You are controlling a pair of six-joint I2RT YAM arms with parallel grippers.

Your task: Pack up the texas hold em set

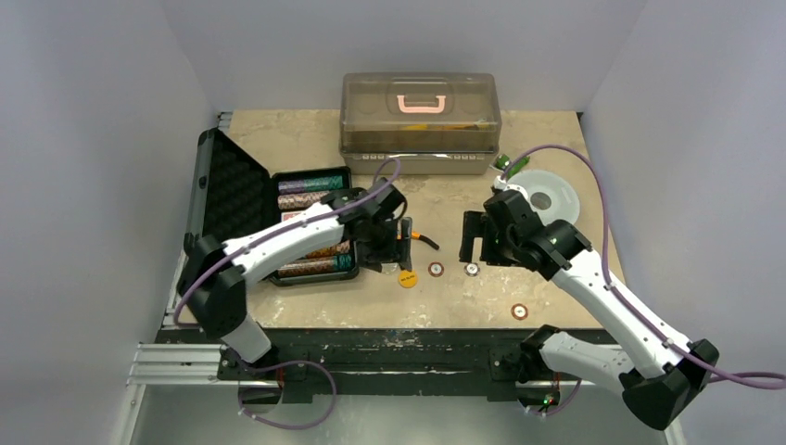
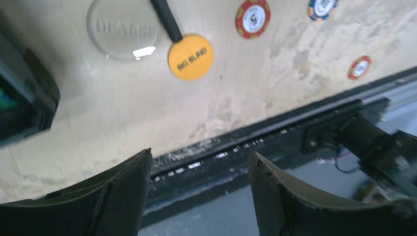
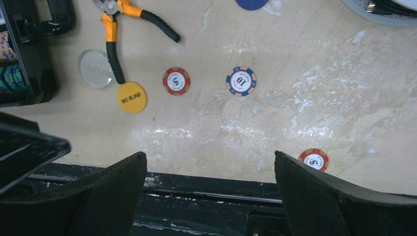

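**Tabletop (image 1: 324, 306), contents listed from near edge to far edge**

1. Lone red chip (image 1: 520, 312). It lies flat close to the near edge, right of centre, well apart from everything else.
2. Yellow BIG BLIND disc (image 1: 407, 277), red "5" chip (image 1: 436, 270), blue-edged "10" chip (image 1: 472, 270). They lie flat in a loose line across the middle, running left to right, none touching the next.
3. Clear dealer button (image 3: 95, 69). It lies flat just beside the yellow disc, on the side toward the left edge.
4. Pliers (image 3: 123, 24), orange and black. They lie flat beyond the yellow disc. One handle runs along the button's rim and ends at the yellow disc.
5. Left end effector (image 2: 200, 156). It is above the pliers, just beside the case, with fingers apart and nothing between them.
6. Right end effector (image 3: 210, 157). It is above the middle, right of centre, with fingers spread wide and nothing held.
7. Black case (image 1: 232, 190). It sits at the left edge with its foam-lined lid open toward that edge. The tray holds chip rows (image 1: 310, 190) in teal, brown and purple, stacked on edge.
8. Dark blue disc (image 3: 252, 3). It lies beyond the "10" chip and only part of it is in view.
9. White reel (image 1: 547, 199). It lies flat in the right half, beyond the right end effector.
10. Translucent brown box (image 1: 420, 120) with a pink handle. It stands at the centre of the far edge, lid down.
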